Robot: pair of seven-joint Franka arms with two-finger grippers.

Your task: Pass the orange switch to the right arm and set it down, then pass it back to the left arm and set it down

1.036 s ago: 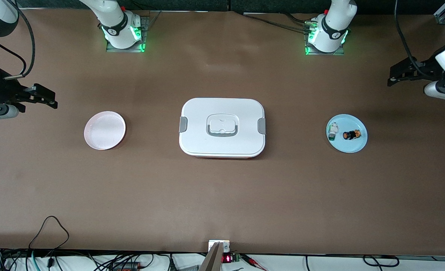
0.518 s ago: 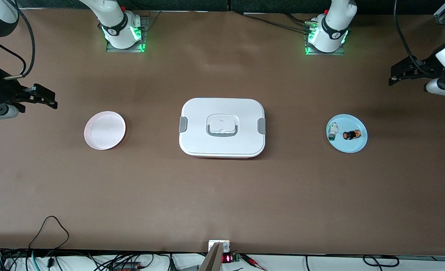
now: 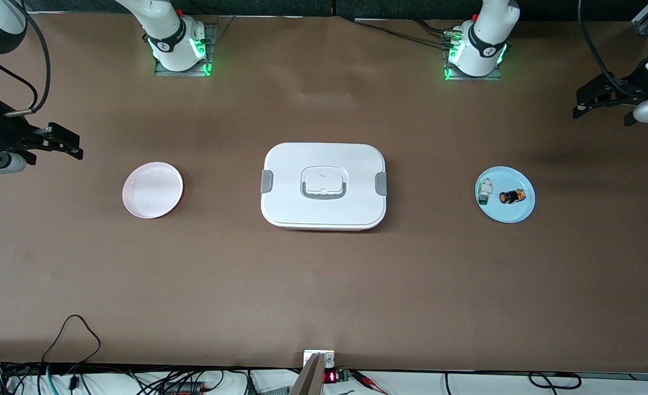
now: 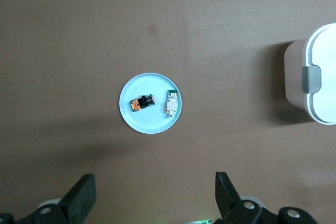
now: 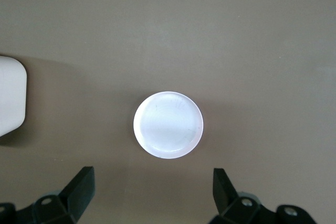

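Note:
The orange switch [image 3: 510, 196] [image 4: 142, 102] lies on its side on a light blue plate [image 3: 507, 215] [image 4: 149, 123] toward the left arm's end of the table. The white box [image 3: 324, 211] [image 4: 317, 85] [image 5: 10, 95] sits mid-table with its lid on. My left gripper [image 3: 581, 104] [image 4: 155, 198] hangs open and empty over bare table beside the blue plate, well above it. At the right arm's end, my right gripper [image 3: 75, 145] [image 5: 152, 190] hangs open and empty over bare table beside a pale pink plate [image 3: 152, 190] [image 5: 168, 124].
A small white-and-green component [image 3: 485, 191] [image 4: 171, 103] shares the blue plate with the switch. The pink plate holds nothing. Cables [image 3: 72, 329] trail along the table edge nearest the front camera.
The left gripper has drifted outward toward its own end of the table and toward the bases' side. The right arm, the switch and the box have stayed put.

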